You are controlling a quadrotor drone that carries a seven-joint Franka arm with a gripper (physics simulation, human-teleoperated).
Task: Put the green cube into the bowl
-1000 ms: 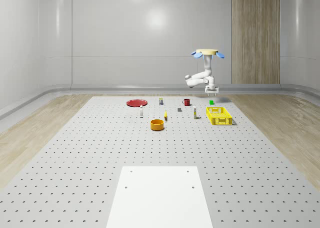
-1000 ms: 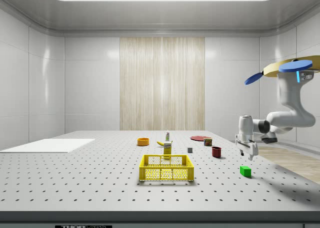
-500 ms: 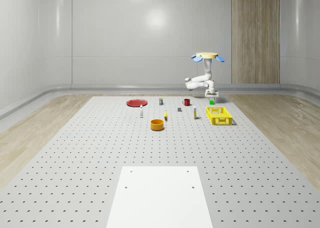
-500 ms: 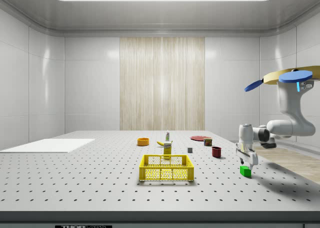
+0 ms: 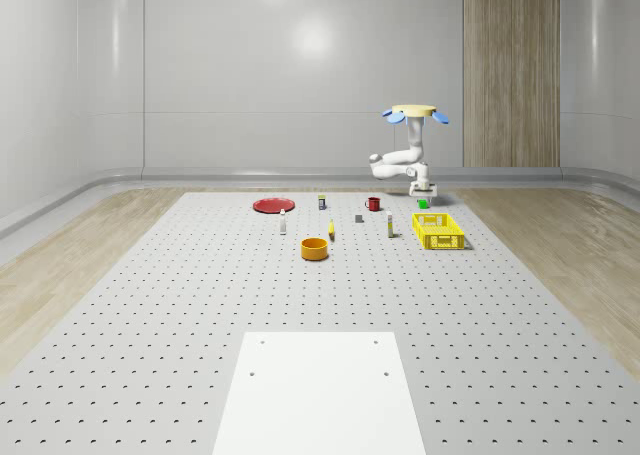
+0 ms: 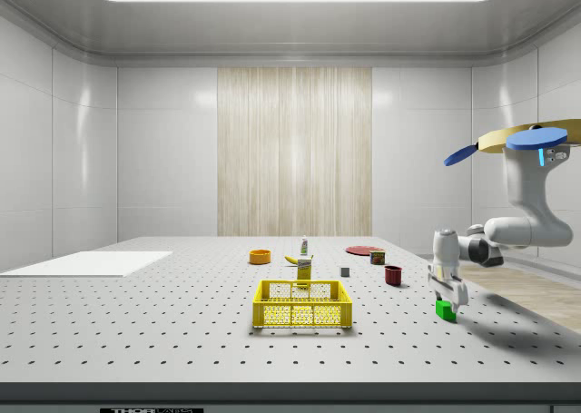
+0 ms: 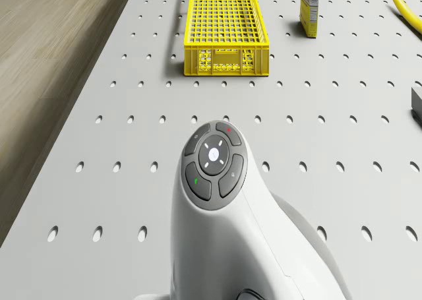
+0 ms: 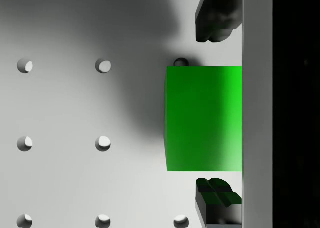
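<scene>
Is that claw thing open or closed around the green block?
Open. In the wrist view the end effector straddles the green cube, with a gap between the cube and each finger. The cube sits on the table.

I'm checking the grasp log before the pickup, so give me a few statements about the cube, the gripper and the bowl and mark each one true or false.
1. The green cube lies between the fingers of the gripper, with a gap on each side. True.
2. The green cube is already in the orange bowl. False: it sits on the table, far from the bowl, beyond the yellow basket.
3. The drone rests on the table. False: it hovers above the table's edge, arm reaching down.
4. The gripper is shut on the cube. False: the fingers stand clear of it.
5. The yellow basket holds nothing. True.
</scene>
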